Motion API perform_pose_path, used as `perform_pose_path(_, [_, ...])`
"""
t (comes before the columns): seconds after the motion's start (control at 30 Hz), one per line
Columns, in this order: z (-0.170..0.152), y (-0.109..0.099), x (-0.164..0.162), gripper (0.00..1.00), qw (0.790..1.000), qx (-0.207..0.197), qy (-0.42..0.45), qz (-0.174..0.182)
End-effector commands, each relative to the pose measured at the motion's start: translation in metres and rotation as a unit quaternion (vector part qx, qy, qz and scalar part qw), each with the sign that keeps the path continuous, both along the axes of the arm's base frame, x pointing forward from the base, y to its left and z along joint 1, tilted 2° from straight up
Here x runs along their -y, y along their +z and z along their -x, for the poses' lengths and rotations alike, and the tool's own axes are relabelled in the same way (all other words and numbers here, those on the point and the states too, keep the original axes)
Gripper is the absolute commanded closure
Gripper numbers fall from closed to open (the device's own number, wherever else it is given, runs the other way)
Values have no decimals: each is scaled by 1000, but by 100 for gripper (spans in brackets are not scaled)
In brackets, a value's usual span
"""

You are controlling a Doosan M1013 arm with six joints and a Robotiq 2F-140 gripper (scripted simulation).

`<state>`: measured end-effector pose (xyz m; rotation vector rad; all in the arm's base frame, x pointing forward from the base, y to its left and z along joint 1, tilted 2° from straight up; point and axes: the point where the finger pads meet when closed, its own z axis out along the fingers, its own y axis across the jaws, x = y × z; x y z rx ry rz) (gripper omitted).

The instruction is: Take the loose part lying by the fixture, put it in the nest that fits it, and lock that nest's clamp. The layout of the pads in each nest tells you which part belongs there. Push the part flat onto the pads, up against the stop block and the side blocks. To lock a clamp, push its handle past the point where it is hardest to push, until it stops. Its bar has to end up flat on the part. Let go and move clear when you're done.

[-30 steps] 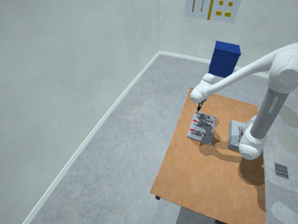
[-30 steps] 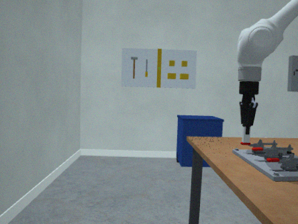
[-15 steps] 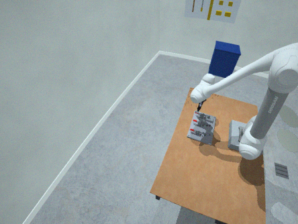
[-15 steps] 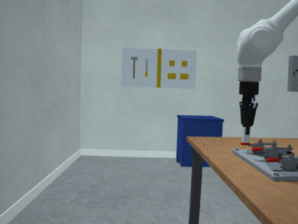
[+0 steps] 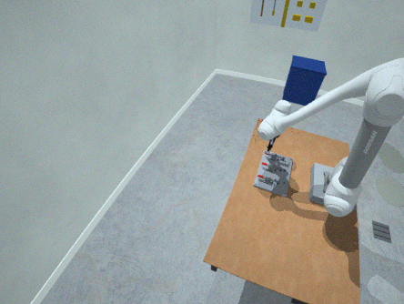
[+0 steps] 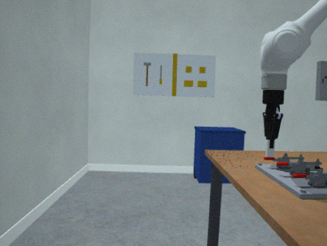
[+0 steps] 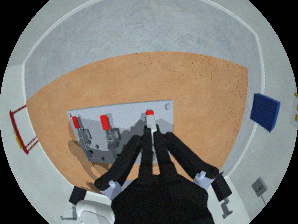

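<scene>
The grey fixture plate [image 5: 273, 175] lies on the wooden table, and it also shows in the side view [image 6: 294, 177] and the wrist view [image 7: 120, 132]. It carries three clamps with red handle tips. My gripper [image 6: 270, 150] points straight down with its fingers shut on nothing. Its tips rest right on top of the red handle tip [image 6: 269, 158] of the clamp at the plate's far end. The wrist view shows the shut fingertips [image 7: 150, 127] just behind that red tip [image 7: 150, 113]. The other two red handles [image 7: 76, 121] [image 7: 104, 120] lie to the left. I cannot make out the part among the clamps.
A blue bin [image 5: 304, 80] stands on the floor beyond the table's far edge. The robot base [image 5: 338, 191] sits on the table to the right of the fixture. A red frame [image 7: 20, 129] shows at the far left of the wrist view.
</scene>
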<state>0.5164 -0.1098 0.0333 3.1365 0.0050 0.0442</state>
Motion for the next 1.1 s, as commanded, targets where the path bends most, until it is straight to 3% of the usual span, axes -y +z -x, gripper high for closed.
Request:
perform_pose_path(0.0, [0, 0, 0, 90, 1000, 0, 0, 0])
perform_pose_path(0.37, [0, 9, 0, 90, 1000, 0, 0, 0])
perform_pose_path(1.07, [2, 64, 0, 90, 1000, 0, 0, 0])
